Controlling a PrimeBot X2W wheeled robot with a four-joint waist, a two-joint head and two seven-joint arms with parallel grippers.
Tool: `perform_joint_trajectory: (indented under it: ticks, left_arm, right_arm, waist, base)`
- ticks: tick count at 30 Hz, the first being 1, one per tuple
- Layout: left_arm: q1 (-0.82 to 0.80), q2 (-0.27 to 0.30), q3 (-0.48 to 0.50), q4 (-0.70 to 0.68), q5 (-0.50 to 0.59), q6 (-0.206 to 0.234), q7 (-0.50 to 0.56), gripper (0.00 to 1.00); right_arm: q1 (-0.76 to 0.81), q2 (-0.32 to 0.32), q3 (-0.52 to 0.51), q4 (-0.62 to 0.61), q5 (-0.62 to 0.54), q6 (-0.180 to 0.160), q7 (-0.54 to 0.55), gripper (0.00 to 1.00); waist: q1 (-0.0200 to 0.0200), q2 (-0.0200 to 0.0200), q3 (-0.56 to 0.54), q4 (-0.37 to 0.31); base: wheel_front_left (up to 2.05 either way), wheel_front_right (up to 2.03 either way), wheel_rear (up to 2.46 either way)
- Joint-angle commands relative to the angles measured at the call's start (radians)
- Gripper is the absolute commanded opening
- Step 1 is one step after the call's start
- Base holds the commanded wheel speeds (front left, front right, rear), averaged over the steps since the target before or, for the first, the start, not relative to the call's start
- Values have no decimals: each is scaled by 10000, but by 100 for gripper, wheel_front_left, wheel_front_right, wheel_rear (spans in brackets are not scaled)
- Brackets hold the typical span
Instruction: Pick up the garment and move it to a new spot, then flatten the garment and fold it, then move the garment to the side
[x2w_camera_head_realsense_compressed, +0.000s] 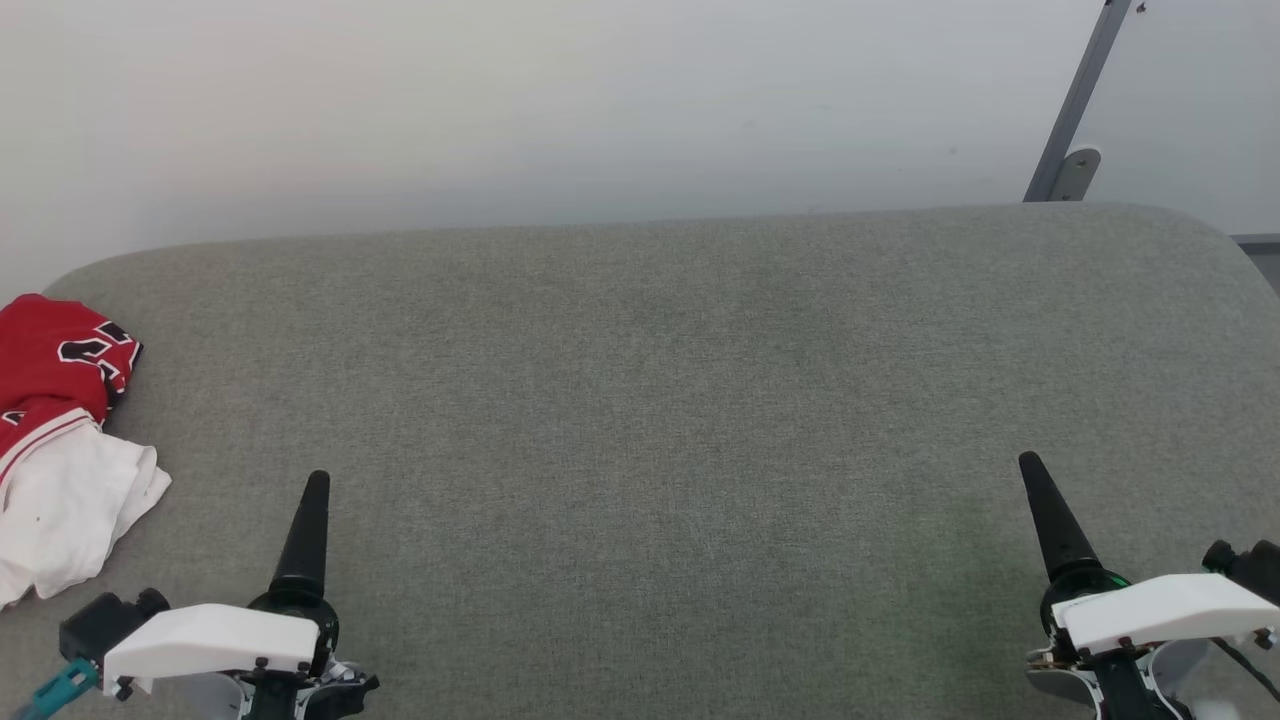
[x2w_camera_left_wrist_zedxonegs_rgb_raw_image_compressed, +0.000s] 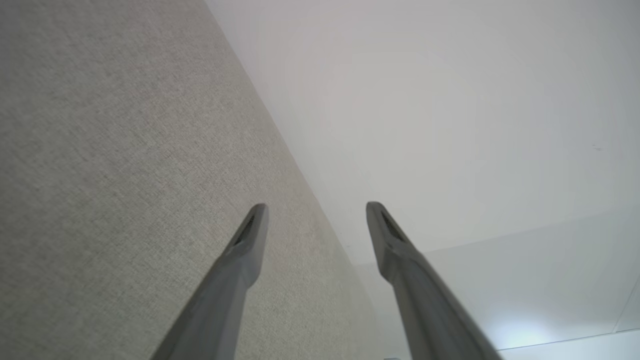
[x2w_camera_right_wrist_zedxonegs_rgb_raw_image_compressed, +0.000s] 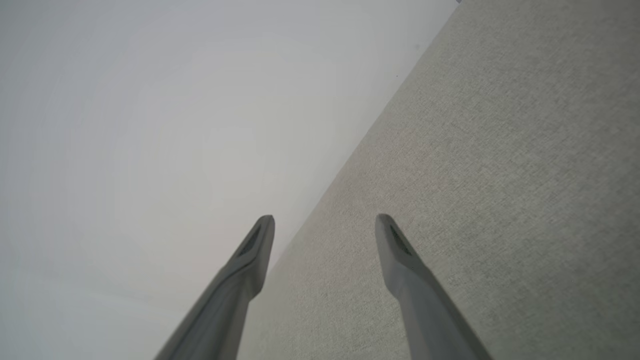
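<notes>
The garment (x2w_camera_head_realsense_compressed: 60, 440) lies crumpled at the far left edge of the grey fabric surface (x2w_camera_head_realsense_compressed: 660, 400), in the head view. Its red part with black-and-white print is farther back, and a white part with striped trim bunches toward the front. My left gripper (x2w_camera_head_realsense_compressed: 316, 485) hovers at the lower left, to the right of the garment and apart from it. The left wrist view shows that gripper (x2w_camera_left_wrist_zedxonegs_rgb_raw_image_compressed: 315, 207) open with nothing between the fingers. My right gripper (x2w_camera_head_realsense_compressed: 1030, 465) is at the lower right, far from the garment. In its own wrist view it (x2w_camera_right_wrist_zedxonegs_rgb_raw_image_compressed: 325, 220) is open and empty.
The grey surface has rounded far corners and ends at a pale wall (x2w_camera_head_realsense_compressed: 600, 100). A grey metal bar with a bracket (x2w_camera_head_realsense_compressed: 1075, 110) leans at the upper right. Bare fabric stretches wide between the two grippers.
</notes>
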Motion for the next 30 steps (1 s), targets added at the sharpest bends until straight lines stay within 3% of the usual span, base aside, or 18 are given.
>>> perform_joint_trajectory:
  ticks: [1, 11, 30]
  left_arm:
    - [-207, 156, -86, -207, 450, 65, -117, 100]
    - [-129, 389, -298, -415, 2261, 256, -491, 100]
    - [19, 370, -113, -552, 4505, -221, -1093, 100]
  right_arm:
    - [-252, -86, 3, -234, -463, 18, -75, 100]
    - [-202, -118, -63, -515, -2063, 19, -175, 100]
    - [-130, -167, -122, -946, -4267, 21, -426, 100]
  waist:
    - [0, 0, -3, 5]
    - [0, 0, -36, 10]
    - [0, 0, -71, 7]
  base:
    - [0, 0, 0]
    - [0, 0, 0]
    - [0, 0, 0]
